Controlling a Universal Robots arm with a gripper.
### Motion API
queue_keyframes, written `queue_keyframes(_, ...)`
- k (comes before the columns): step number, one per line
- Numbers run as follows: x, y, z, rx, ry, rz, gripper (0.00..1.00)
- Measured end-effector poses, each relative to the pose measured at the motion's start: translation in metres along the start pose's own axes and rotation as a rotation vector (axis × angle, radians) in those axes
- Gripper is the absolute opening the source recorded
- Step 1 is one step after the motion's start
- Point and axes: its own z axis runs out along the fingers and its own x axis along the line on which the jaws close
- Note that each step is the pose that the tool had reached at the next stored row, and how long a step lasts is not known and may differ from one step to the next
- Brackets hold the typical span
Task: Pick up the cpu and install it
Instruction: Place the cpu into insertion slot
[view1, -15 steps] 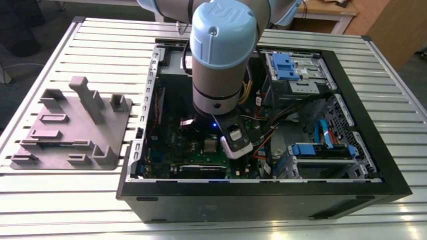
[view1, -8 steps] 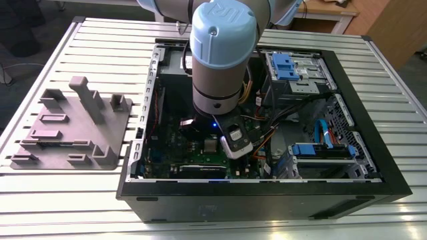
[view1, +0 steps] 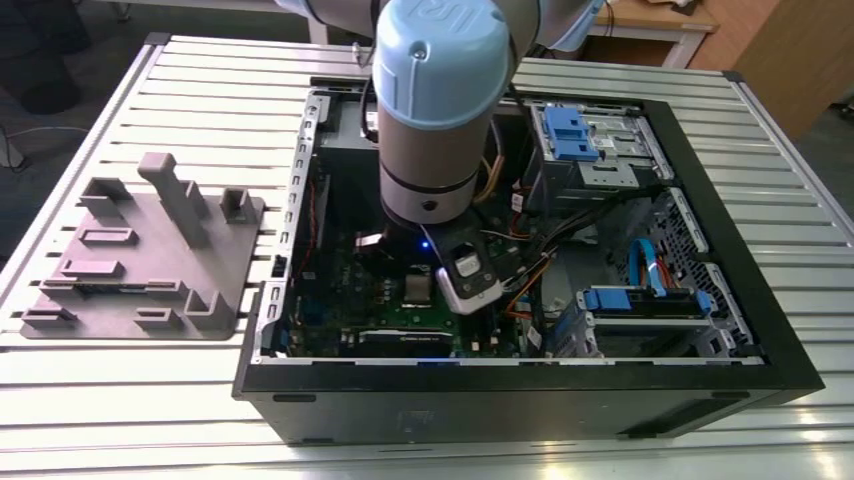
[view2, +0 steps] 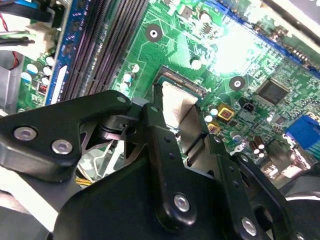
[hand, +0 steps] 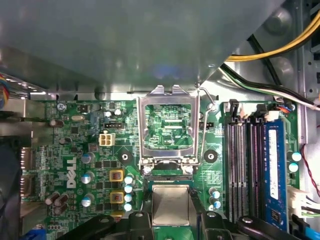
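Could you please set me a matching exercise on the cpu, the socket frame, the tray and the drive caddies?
Things:
1. cpu
2. frame
3. tray
4. caddies

Descriptions:
a. blue, inside the case
b. swung open
c. grey, on the table outside the case
d. silver square top

Pairs: 1d, 2b, 3c, 4a.

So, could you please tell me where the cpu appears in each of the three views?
Exterior view: the cpu is probably the small pale square on the green board, under the arm's wrist.
Second wrist view: the cpu lies on the board near the black memory slots.
First wrist view: the cpu lies next to the open socket frame.
Shared landmark: the memory slots, in both wrist views.
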Motion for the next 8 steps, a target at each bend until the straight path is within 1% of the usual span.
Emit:
queue_keyframes(4,0.0008,-0.0004,0.0018,-0.002,0.0001,0.0,0.38)
queue_keyframes(8,0.0014,-0.0005,0.002,-0.0023,0.0002,0.0,0.38)
